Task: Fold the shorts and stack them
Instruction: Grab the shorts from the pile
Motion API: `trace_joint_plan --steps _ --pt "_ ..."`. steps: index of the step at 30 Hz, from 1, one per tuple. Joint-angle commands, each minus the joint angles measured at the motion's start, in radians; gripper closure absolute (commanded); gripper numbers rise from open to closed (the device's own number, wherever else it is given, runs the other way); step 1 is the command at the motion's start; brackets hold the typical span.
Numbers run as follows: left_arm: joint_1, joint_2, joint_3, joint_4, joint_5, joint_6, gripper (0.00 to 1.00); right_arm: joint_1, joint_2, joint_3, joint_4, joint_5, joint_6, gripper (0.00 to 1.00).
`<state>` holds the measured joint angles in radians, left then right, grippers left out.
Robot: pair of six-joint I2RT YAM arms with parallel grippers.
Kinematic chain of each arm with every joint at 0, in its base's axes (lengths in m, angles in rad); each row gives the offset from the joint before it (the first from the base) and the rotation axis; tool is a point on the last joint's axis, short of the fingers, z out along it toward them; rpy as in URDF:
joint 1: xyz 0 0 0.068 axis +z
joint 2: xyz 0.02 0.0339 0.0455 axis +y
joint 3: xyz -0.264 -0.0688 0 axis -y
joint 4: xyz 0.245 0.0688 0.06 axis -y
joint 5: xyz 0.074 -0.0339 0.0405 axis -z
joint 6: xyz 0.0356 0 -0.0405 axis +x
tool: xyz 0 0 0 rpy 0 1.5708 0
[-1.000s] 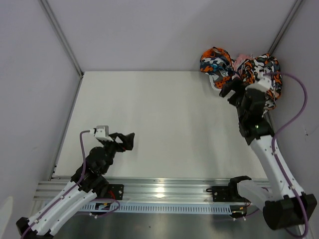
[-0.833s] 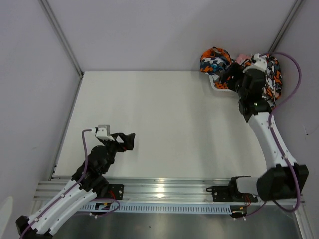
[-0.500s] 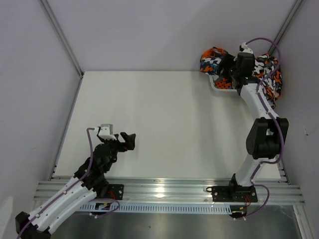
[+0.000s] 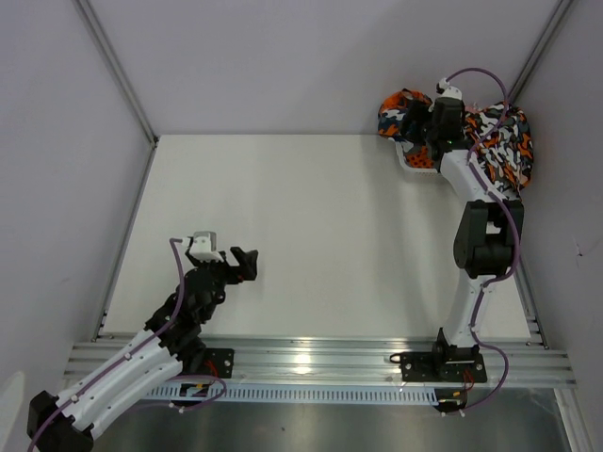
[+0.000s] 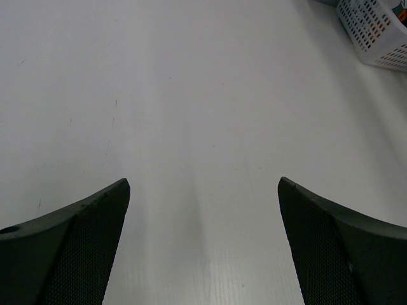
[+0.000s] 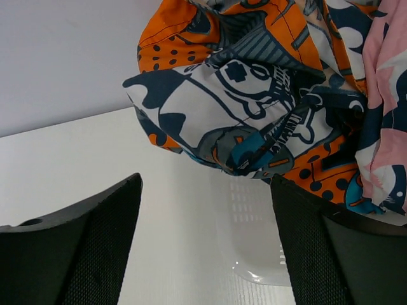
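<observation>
Teal-blue, orange and white shorts [image 4: 403, 113] hang bunched over the far-left rim of a white mesh basket [image 4: 419, 162] in the far right corner. Shorts with orange, black and white blotches [image 4: 504, 151] fill the basket's right side. My right gripper [image 4: 426, 127] is stretched out to the basket. In the right wrist view it [image 6: 206, 180] is open and empty, with the teal-and-orange shorts [image 6: 254, 95] hanging just beyond the fingertips above the basket wall [image 6: 254, 248]. My left gripper [image 4: 247, 264] hovers low over the near left of the table, open and empty [image 5: 203, 183].
A pink cloth [image 6: 388, 82] lies among the shorts in the basket. The left wrist view catches a corner of the basket [image 5: 375, 32] far off at the upper right. Grey walls enclose the white table [image 4: 301, 217] at the back and sides.
My right arm has stretched away from me, carrying its gripper from the blotchy shorts to the teal-and-orange shorts at the basket's far left. The left arm has shifted slightly.
</observation>
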<state>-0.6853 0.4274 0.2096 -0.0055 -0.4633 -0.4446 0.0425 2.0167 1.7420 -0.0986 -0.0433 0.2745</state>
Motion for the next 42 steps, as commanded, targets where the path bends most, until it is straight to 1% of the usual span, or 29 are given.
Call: trace_joint_plan --steps 1,3,5,7,8,10,11,12,13,14,15,16,17,23,31,32,35,37,41,42 --pt "-0.003 0.027 0.022 0.059 -0.014 0.004 0.01 0.025 0.019 0.071 0.079 0.101 -0.064 0.15" --pt "-0.003 0.036 0.022 0.067 -0.008 0.006 0.01 0.039 0.036 0.094 0.076 0.15 -0.086 0.12" --pt "-0.003 0.048 0.027 0.068 -0.006 0.007 0.01 0.053 0.057 0.128 0.069 0.193 -0.107 0.11" --pt "-0.003 0.053 0.027 0.073 -0.002 0.012 0.01 0.06 0.077 0.152 0.076 0.175 -0.126 0.13" --pt "-0.003 0.056 0.027 0.076 0.008 0.014 0.01 0.063 0.085 0.16 0.076 0.172 -0.13 0.19" --pt "-0.003 0.059 0.024 0.084 0.012 0.018 0.01 0.065 0.097 0.178 0.071 0.161 -0.123 0.27" --pt "-0.003 0.059 0.024 0.087 0.014 0.018 0.01 0.063 0.106 0.189 0.071 0.157 -0.118 0.33" --pt "-0.003 0.065 0.024 0.09 0.015 0.018 0.01 0.063 0.112 0.195 0.069 0.152 -0.11 0.45" --pt "-0.003 0.07 0.024 0.091 0.015 0.02 0.01 0.062 0.119 0.201 0.063 0.142 -0.106 0.52" --pt "-0.003 0.073 0.024 0.093 0.015 0.021 0.01 0.06 0.132 0.223 0.056 0.135 -0.1 0.63" --pt "-0.003 0.082 0.025 0.094 0.017 0.021 0.01 0.059 0.139 0.232 0.051 0.126 -0.095 0.85" --pt "-0.003 0.085 0.028 0.095 0.015 0.023 0.01 0.056 0.146 0.244 0.039 0.111 -0.086 0.95" --pt "-0.003 0.088 0.03 0.095 0.017 0.023 0.01 0.054 0.152 0.266 0.03 0.103 -0.08 1.0" --pt "-0.005 0.1 0.031 0.096 0.017 0.024 0.01 0.046 0.102 0.321 -0.013 -0.018 -0.052 1.0" --pt "-0.003 0.09 0.033 0.095 0.025 0.023 0.01 0.031 -0.025 0.566 -0.19 -0.194 -0.023 1.0" --pt "-0.003 0.088 0.031 0.091 0.025 0.023 0.01 0.028 -0.039 0.591 -0.202 -0.249 -0.006 1.0" --pt "-0.003 0.082 0.033 0.088 0.023 0.023 0.01 0.023 -0.099 0.678 -0.243 -0.315 0.038 1.0" --pt "-0.003 0.077 0.03 0.088 0.023 0.023 0.01 0.022 -0.165 0.703 -0.243 -0.388 0.061 1.0" --pt "-0.003 0.068 0.028 0.084 0.025 0.023 0.01 0.022 -0.297 0.688 -0.208 -0.481 0.144 1.0" --pt "-0.003 0.062 0.03 0.082 0.023 0.023 0.01 0.023 -0.323 0.68 -0.198 -0.513 0.188 1.0"
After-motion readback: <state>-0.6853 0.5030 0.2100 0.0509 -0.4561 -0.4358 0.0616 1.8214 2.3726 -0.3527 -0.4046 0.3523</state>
